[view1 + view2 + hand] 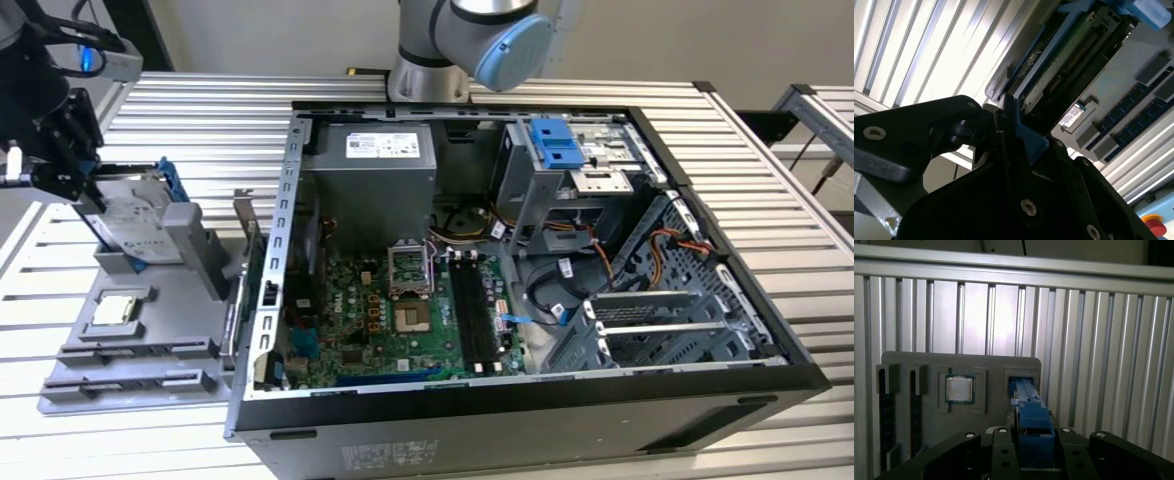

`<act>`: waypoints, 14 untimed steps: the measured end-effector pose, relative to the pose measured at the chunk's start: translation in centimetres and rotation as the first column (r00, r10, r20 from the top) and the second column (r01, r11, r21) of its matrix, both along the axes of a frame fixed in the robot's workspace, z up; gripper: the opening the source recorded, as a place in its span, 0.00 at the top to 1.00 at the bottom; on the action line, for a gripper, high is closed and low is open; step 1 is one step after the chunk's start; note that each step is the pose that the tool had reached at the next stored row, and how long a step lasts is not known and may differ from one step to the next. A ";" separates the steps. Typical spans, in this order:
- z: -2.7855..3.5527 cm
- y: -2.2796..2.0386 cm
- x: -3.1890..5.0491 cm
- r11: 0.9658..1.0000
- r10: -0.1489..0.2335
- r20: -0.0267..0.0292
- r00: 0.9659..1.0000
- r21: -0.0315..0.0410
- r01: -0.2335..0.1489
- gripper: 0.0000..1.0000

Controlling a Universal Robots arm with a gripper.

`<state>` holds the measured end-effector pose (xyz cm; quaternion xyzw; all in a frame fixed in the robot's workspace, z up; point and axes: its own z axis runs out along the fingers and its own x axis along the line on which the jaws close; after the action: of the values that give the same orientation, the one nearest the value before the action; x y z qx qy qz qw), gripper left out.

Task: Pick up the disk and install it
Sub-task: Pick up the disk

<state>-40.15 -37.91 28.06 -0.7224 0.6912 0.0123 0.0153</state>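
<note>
Grey arm (430,62) carries blue cap (515,50), black pincer (1036,452).

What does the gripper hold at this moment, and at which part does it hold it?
The gripper holds the disk by the blue rail on its edge; both wrist views show the rail clamped.

- I see the tray (147,345) on the table (200,120), at the exterior view's left of the computer case (534,440).
- The disk (134,225) stands tilted in the tray, the chip (118,308) beside it.
- My pincer (1035,440) straddles the disk's top.
</note>
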 end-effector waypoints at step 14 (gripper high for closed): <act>0.00 -0.02 0.00 1.000 0.000 0.000 1.000 0.000 0.000 1.00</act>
<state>-40.15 -37.94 28.06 -0.7223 0.6913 0.0124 0.0153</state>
